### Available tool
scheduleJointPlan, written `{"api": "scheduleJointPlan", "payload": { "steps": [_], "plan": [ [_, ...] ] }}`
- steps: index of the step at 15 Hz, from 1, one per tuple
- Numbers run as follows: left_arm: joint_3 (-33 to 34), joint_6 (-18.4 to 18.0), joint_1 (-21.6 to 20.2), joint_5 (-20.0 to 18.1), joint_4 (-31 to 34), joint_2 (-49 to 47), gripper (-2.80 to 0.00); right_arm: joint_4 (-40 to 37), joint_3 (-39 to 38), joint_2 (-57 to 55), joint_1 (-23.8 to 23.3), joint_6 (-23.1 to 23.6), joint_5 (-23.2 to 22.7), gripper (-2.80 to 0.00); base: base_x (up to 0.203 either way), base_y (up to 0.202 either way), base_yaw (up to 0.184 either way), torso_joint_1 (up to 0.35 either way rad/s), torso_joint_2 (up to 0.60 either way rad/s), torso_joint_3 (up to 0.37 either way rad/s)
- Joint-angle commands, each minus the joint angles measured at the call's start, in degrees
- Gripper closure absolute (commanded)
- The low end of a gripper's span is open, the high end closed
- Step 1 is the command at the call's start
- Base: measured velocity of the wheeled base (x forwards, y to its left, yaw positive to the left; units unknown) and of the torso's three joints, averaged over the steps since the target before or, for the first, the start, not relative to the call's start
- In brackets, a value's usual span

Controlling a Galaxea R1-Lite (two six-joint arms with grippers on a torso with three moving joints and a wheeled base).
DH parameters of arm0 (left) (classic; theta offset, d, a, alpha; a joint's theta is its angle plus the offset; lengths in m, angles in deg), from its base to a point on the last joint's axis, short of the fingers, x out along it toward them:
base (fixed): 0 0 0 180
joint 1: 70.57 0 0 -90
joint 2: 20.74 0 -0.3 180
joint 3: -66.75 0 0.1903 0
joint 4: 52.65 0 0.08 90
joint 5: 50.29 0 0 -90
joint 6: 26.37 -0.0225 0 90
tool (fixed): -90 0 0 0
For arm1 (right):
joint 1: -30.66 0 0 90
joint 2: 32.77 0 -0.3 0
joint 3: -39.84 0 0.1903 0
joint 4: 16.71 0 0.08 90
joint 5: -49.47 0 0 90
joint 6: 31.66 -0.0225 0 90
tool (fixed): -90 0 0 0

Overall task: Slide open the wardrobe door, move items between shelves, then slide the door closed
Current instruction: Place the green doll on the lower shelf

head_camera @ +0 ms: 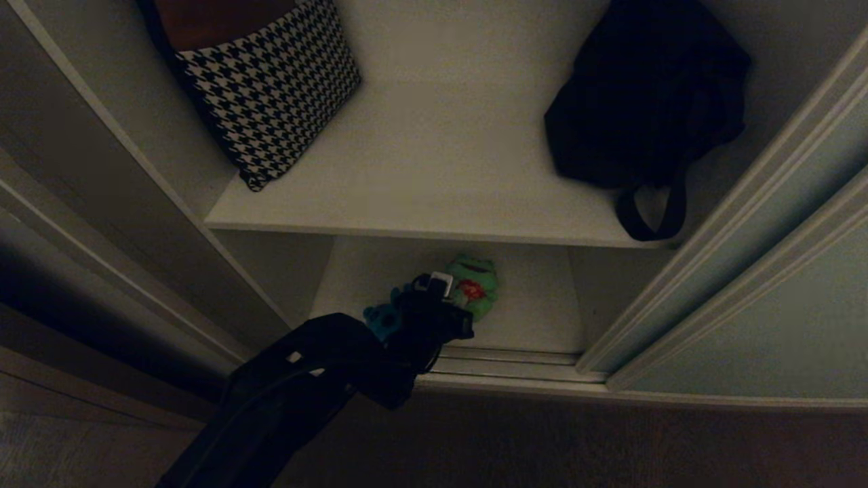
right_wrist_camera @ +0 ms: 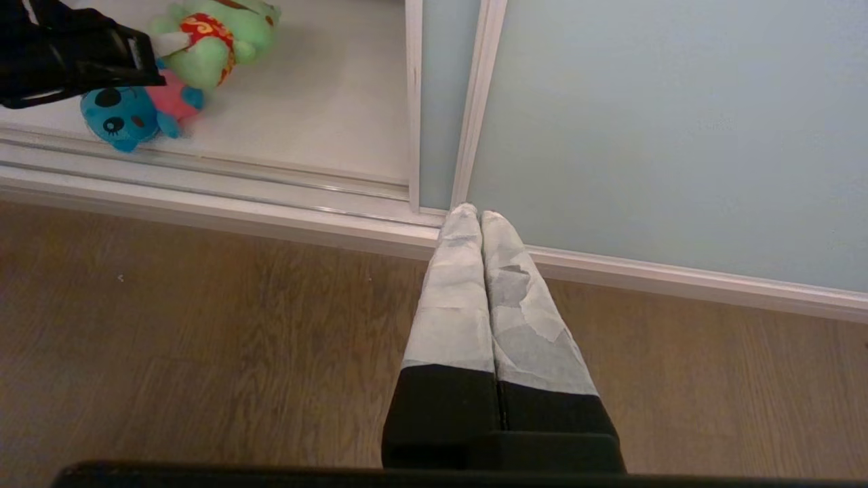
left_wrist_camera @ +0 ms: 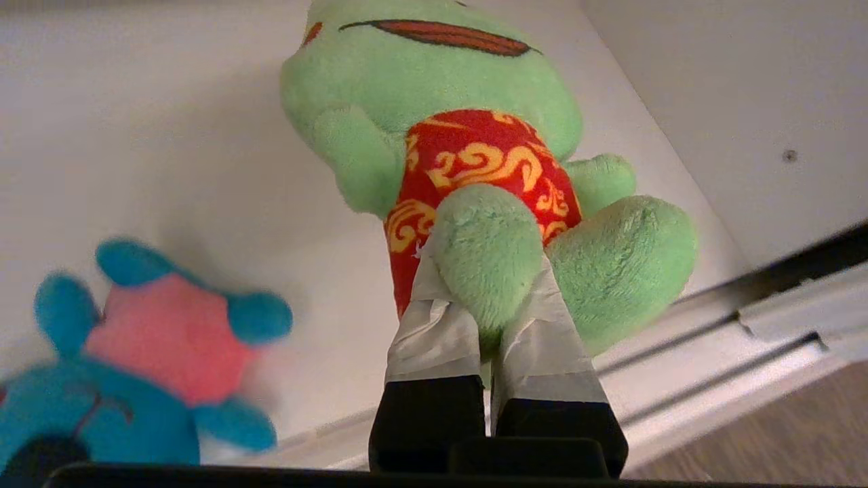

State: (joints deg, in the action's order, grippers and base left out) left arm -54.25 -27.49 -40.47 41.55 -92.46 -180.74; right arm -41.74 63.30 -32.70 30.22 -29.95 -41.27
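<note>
Jaws of the left gripper (left_wrist_camera: 489, 291) are pinched onto one leg of the green soft toy (left_wrist_camera: 434, 122), their taped fingers (left_wrist_camera: 434, 332) pressed into the plush on either side of it. That toy, with its red and yellow patterned front, sits on the bottom shelf (head_camera: 536, 305) of the wardrobe, close to the front edge and the floor rail (head_camera: 515, 362). Just beside it, toward the robot's left, lies the teal-blue soft toy (left_wrist_camera: 156, 352) with a pink belly, also on the bottom shelf; whether the two toys touch cannot be told. In the head view the left arm (head_camera: 305, 386) reaches down and forward into the lower compartment and covers part of the blue toy.

On the upper shelf (head_camera: 434, 169) a black-and-white houndstooth cushion (head_camera: 271, 88) leans in the left corner and a black bag (head_camera: 644, 102) rests on the right side, its strap hanging over the shelf's front edge.

At the right stands the sliding wardrobe door (head_camera: 780, 305), pale grey-green with a light frame, pushed aside so the compartment with the toys is open.

Outside the wardrobe, the right gripper (right_wrist_camera: 483, 224) hangs over the wooden floor (right_wrist_camera: 203, 325) with its jaws pressed together and nothing between them, their tips pointing at the base of the door.
</note>
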Motion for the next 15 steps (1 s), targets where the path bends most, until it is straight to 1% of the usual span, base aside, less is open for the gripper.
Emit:
{"api": "scheduleJointPlan", "payload": {
  "steps": [1, 3, 4, 8, 11, 12, 15],
  "plan": [
    [-4.6, -0.3, -0.7, -0.9, -0.2, -2.8, 0.0, 0.0, 0.0, 0.0, 0.0, 0.0, 0.0, 0.0, 0.0, 0.0, 0.0, 0.0, 0.0, 0.0],
    [-9.2, -0.4, -1.0, -1.0, 1.6, -5.1, 0.0, 0.0, 0.0, 0.0, 0.0, 0.0, 0.0, 0.0, 0.0, 0.0, 0.0, 0.0, 0.0, -0.027],
    [-10.0, -0.5, -1.2, -1.0, 2.1, -5.6, 0.0, 0.0, 0.0, 0.0, 0.0, 0.1, 0.0, 0.0, 0.0, 0.0, 0.0, 0.002, 0.01, -0.119],
    [-10.5, -1.1, -1.2, -1.1, 2.5, -5.6, 0.0, 0.0, 0.0, 0.0, 0.0, 0.0, 0.0, 0.0, 0.0, 0.0, 0.0, 0.002, 0.0, -0.176],
    [-12.4, -1.3, -1.3, -1.1, 2.8, -5.6, 0.0, 0.0, 0.0, 0.0, 0.0, 0.1, 0.0, 0.0, 0.0, 0.0, 0.0, 0.0, 0.0, -0.192],
    [-12.8, -1.6, -1.5, -1.6, 3.2, -5.6, 0.0, 0.0, 0.0, 0.0, 0.0, 0.0, 0.0, 0.0, 0.0, 0.0, 0.0, 0.004, 0.0, -0.123],
    [-12.9, -3.2, -2.8, -6.3, 2.6, -6.2, 0.0, 0.0, 0.0, 0.0, 0.0, 0.1, 0.0, 0.0, 0.0, 0.0, 0.0, 0.002, 0.0, -0.048]
  ]
}}
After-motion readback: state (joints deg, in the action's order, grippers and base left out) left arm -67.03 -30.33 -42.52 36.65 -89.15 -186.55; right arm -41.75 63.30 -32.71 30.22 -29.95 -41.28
